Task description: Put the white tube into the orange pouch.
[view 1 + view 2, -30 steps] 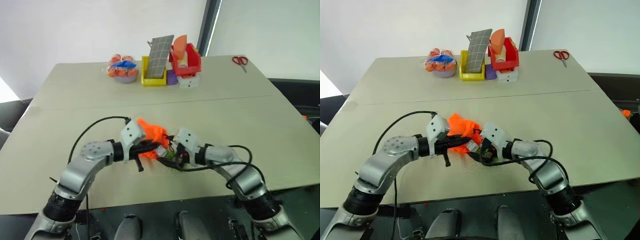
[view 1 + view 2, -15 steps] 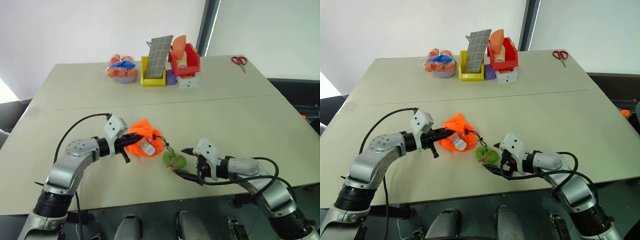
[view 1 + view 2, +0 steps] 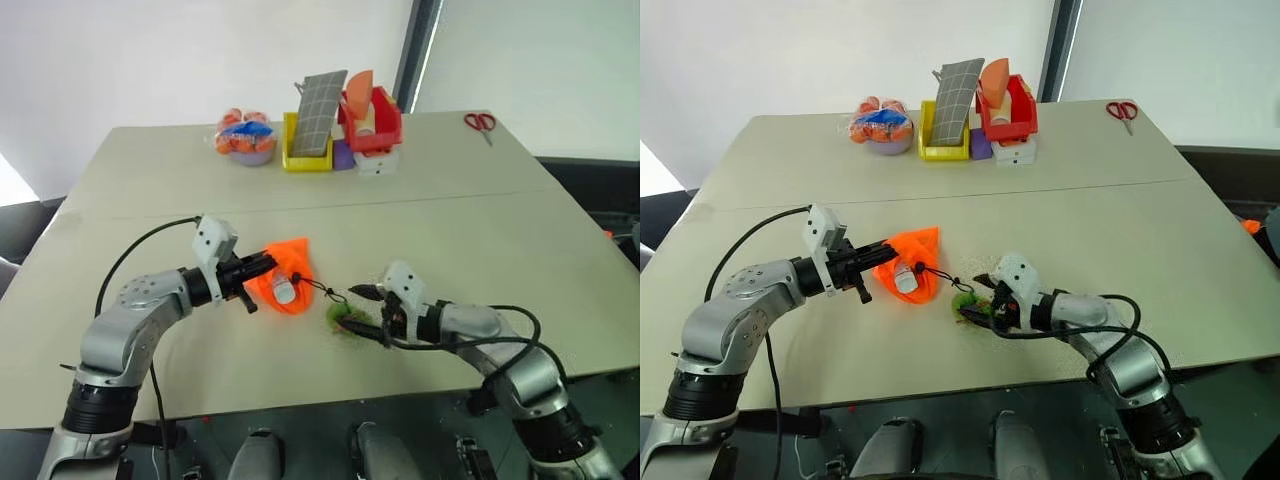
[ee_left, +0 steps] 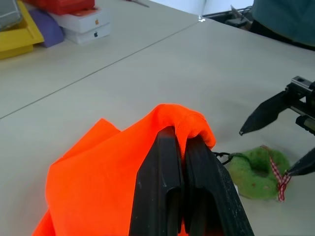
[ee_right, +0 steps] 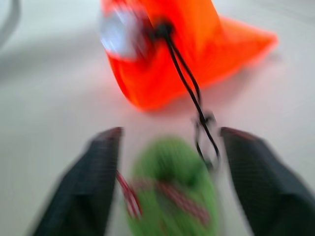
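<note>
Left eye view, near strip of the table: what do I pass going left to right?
Left tool shut on the orange pouch → white tube poking from the pouch mouth → black cord → green ball → right tool, its fingers apart around the ball.

readable marks on the table

from my station i can pick out almost no writing. the one clear sign is a small grey apple logo on the side of the white box [image 4: 82, 30] at the far end of the table, seen in the left wrist view; a second, fainter mark sits just below, on the front of the white box underneath, and i think it is another apple logo, though it is too small to be sure. no letters or numbers go with either. the white tube [image 3: 905, 279] poking from the mouth of the orange pouch [image 3: 910, 262] carries some marking, but i cannot read any of it. nothing else i see bears text i can make out.
</note>
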Robot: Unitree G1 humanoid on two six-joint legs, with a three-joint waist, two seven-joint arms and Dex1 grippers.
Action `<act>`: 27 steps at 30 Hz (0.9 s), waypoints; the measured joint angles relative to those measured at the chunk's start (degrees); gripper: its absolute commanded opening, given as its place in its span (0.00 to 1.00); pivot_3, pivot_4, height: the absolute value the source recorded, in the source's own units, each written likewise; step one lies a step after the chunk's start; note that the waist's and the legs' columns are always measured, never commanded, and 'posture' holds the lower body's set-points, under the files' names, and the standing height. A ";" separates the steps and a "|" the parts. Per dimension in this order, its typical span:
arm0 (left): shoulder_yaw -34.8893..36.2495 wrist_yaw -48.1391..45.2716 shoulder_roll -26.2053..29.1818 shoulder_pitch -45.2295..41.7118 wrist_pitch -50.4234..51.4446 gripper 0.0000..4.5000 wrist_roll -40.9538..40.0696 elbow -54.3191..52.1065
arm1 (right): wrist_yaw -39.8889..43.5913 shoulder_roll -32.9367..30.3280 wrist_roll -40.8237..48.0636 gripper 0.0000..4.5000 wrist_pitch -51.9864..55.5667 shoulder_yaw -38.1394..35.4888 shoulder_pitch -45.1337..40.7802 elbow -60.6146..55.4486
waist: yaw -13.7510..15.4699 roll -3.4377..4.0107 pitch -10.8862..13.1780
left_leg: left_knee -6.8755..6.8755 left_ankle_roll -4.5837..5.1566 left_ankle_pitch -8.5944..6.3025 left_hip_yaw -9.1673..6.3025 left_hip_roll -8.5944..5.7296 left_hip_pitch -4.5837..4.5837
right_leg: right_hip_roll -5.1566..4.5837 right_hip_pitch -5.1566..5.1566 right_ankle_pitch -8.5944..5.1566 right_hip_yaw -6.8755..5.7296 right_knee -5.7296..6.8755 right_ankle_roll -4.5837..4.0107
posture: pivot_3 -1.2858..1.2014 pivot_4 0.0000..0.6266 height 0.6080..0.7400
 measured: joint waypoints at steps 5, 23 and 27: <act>-0.27 0.12 -0.17 -0.03 0.67 0.00 -0.78 -0.06 | -1.36 6.30 -1.26 0.01 0.67 5.99 -5.44 1.41 | 0.06 0.00 0.00 | 0.00 0.00 0.00 -0.03 0.00 -0.01 | 0.01 -0.01 0.01 -0.02 0.02 -0.01 | 0.52 0.24 1.00; -0.61 -0.34 3.81 6.46 1.40 0.00 -1.12 -3.66 | -3.82 5.64 -7.48 0.01 -4.33 5.94 -4.71 8.08 | 0.46 -0.02 -0.02 | 0.00 -0.01 0.01 -0.03 -0.02 -0.05 | -0.05 0.00 0.01 -0.02 -0.04 -0.03 | 0.52 0.24 1.00; -1.72 -1.72 5.24 7.75 -0.56 0.00 1.11 -2.98 | 2.34 -3.27 -3.82 0.13 -2.50 2.59 0.91 1.55 | 0.33 -0.01 -0.02 | -0.02 -0.01 0.00 0.00 -0.01 -0.05 | -0.06 -0.02 -0.01 -0.02 -0.09 -0.02 | 0.52 0.24 1.00</act>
